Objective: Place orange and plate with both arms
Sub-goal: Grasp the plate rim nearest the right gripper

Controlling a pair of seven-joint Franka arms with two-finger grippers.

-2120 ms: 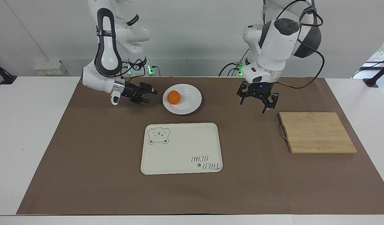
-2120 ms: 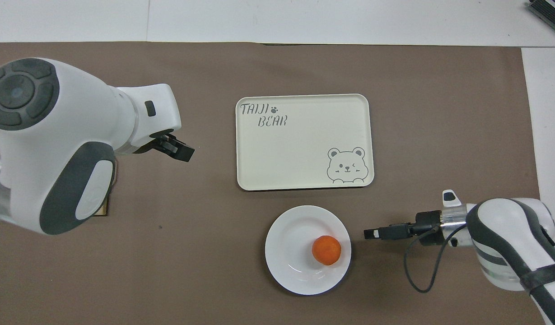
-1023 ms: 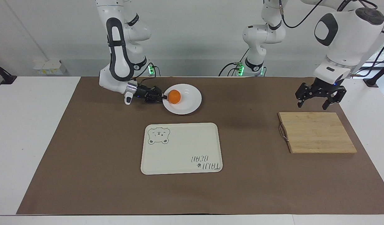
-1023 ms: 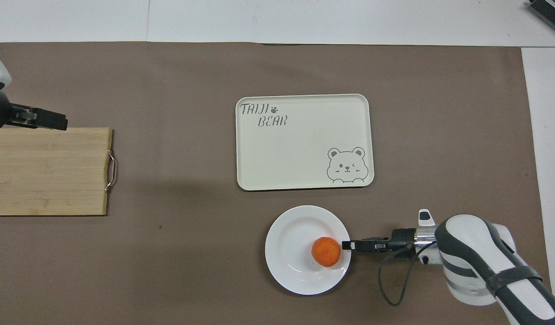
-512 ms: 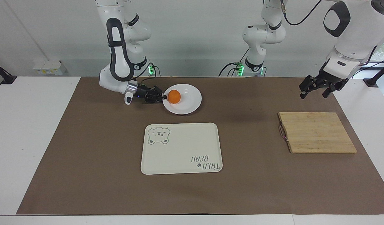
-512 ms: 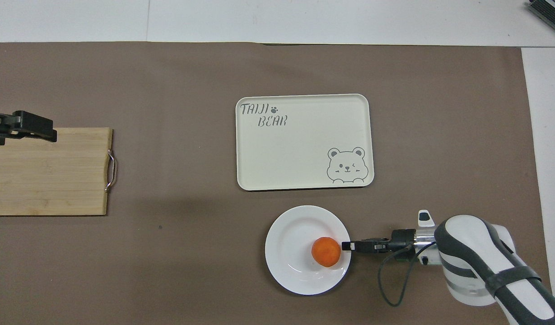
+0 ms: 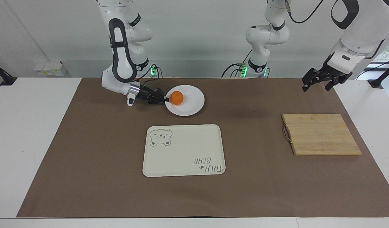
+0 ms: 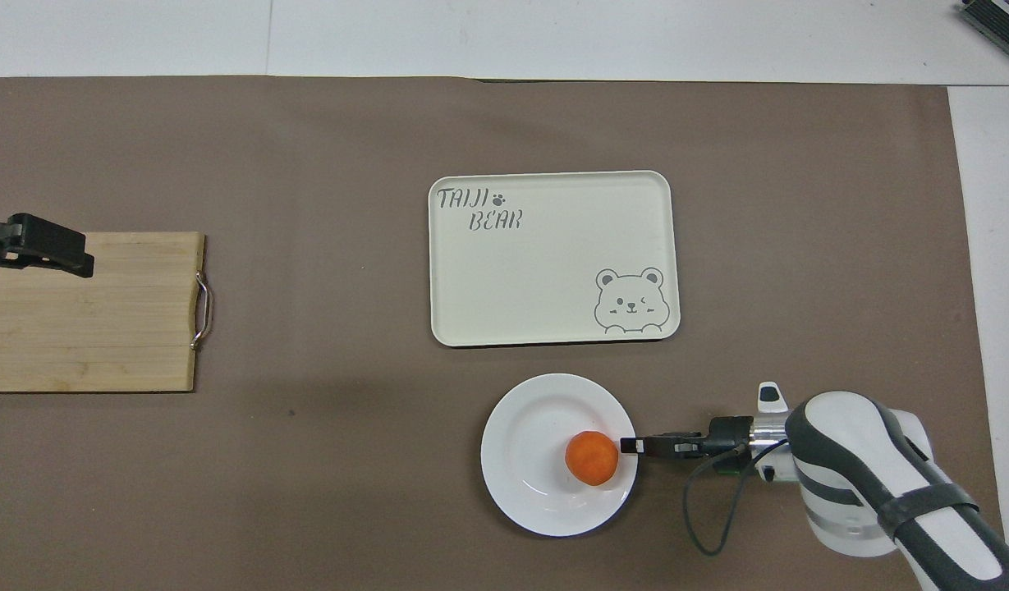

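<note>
A brown mat [image 7: 86, 158] covers the white table in front of you, and on it the plate [image 7: 191, 106] sits close to the robots, with the orange [image 7: 177, 98] resting in it toward the right arm's end. Two seconds ago your right gripper [image 7: 164, 99] was short of the plate with its fingers apart; now it lies low and tilted downward at the plate's rim, its fingers drawn narrow on that edge just beside the orange, and they are still closing on the plate, though you cannot confirm contact from these views. In the last half second it has barely moved, which suggests the grasp is settling and the lift has not begun. Your left gripper [image 7: 319, 80] was hanging between the tray and the board two seconds ago and has since swung away to the left arm's end of the table; it is now raised above the mat near the wooden board [image 7: 321, 134], fingers spread and holding nothing. The bear tray [image 7: 181, 164] lies farther from the robots than the plate, untouched. You therefore have one arm committed to the plate and the other clear of it. When you lift by one edge, expect the orange to roll, so keep the plate level and move slowly.
</note>
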